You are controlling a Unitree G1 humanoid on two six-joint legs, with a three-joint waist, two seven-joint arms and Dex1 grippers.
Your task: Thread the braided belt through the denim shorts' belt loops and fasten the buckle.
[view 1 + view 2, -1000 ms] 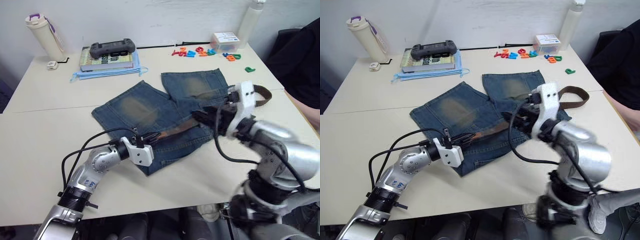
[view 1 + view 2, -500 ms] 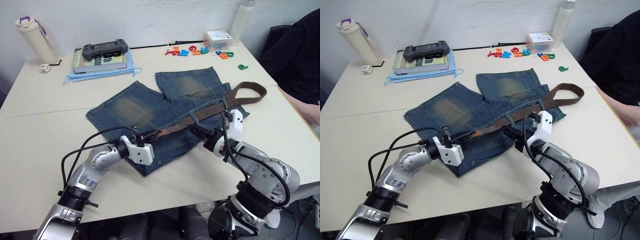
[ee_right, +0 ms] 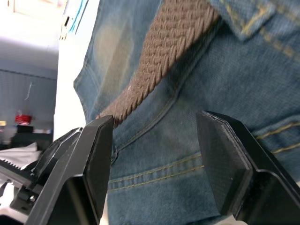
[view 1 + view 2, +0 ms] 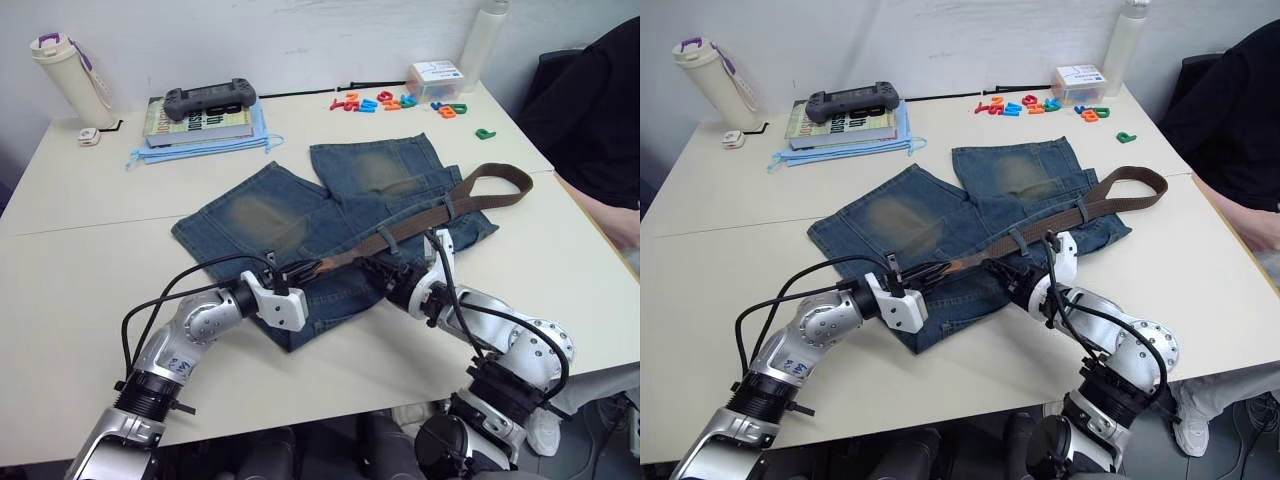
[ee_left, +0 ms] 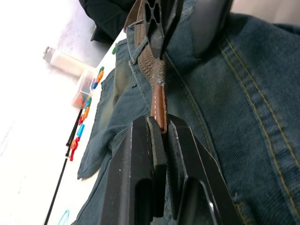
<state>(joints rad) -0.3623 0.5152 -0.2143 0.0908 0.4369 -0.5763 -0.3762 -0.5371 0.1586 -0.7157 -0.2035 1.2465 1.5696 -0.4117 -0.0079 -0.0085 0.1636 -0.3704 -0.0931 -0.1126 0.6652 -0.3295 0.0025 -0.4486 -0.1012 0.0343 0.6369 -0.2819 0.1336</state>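
Working down from the bench (image 4: 90, 290), we see the shorts (image 4: 300, 225) spread flat with the belt (image 4: 420, 220) along their waistband, its tan tip pinched in our left claw (image 4: 297, 272), while our right claw (image 4: 1008, 277) hovers wide over the denim, so we risk the tip slipping free or the fabric bunching if we tug.

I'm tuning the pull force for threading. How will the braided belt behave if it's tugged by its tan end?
The braided belt is probably floppy: it lies slack over the denim shorts and curls into a loop at its far end. The open weave seen by the right wrist may stretch somewhat. The left gripper pinches the smooth tan tip, which might slip.
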